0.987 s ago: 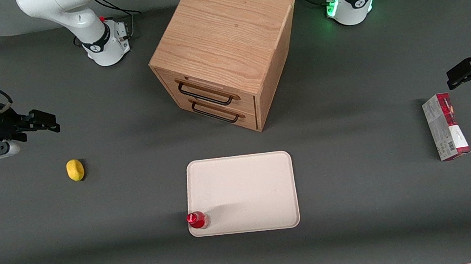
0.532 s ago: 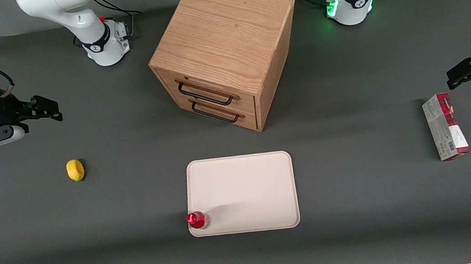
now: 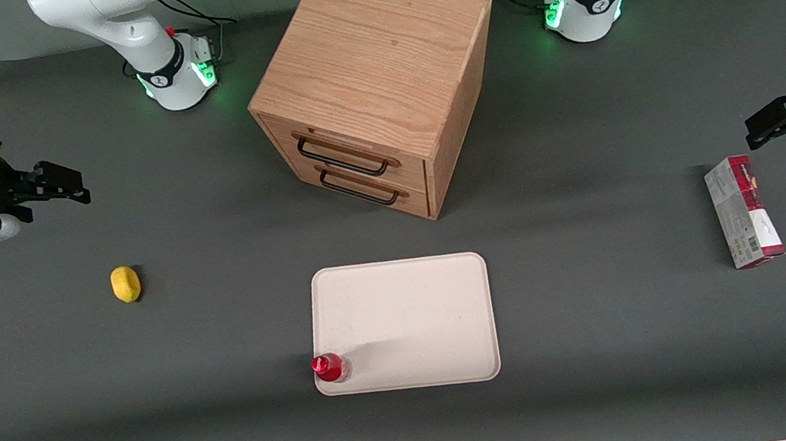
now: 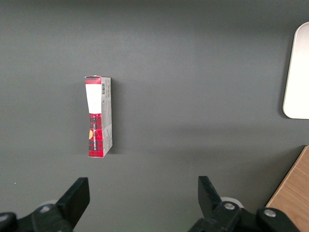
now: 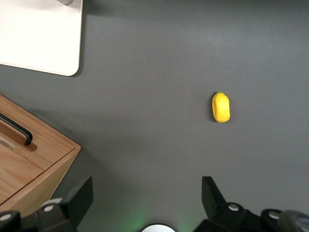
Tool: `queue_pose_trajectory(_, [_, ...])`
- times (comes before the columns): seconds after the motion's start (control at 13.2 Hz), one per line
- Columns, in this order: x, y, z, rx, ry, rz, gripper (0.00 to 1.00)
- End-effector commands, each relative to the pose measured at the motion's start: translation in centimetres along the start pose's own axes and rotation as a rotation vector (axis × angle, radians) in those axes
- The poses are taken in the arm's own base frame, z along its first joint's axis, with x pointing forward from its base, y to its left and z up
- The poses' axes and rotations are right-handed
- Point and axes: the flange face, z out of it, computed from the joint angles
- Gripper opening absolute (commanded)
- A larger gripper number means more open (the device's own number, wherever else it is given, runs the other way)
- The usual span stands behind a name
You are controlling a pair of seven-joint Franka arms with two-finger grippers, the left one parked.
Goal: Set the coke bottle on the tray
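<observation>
I see the coke bottle [image 3: 329, 368] standing upright on the tray [image 3: 406, 311], at its corner nearest the front camera. My gripper [image 3: 54, 187], fingers spread wide and empty, hovers well apart from the tray. Placement looks complete; next I park.

Nothing here can be read. The red-and-grey carton [image 4: 99, 117] carries a barcode and a white panel, but no letters come clear. Lettering on the coke bottle [image 3: 329, 368] cannot be made out either.

The gripper [image 3: 61, 182] bears no marking.
</observation>
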Motion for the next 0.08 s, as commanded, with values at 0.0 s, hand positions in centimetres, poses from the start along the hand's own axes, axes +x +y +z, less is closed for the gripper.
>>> queue_pose_trajectory(0.0, [1.07,0.19,-0.32,0.046,-0.007,-0.011,1.00])
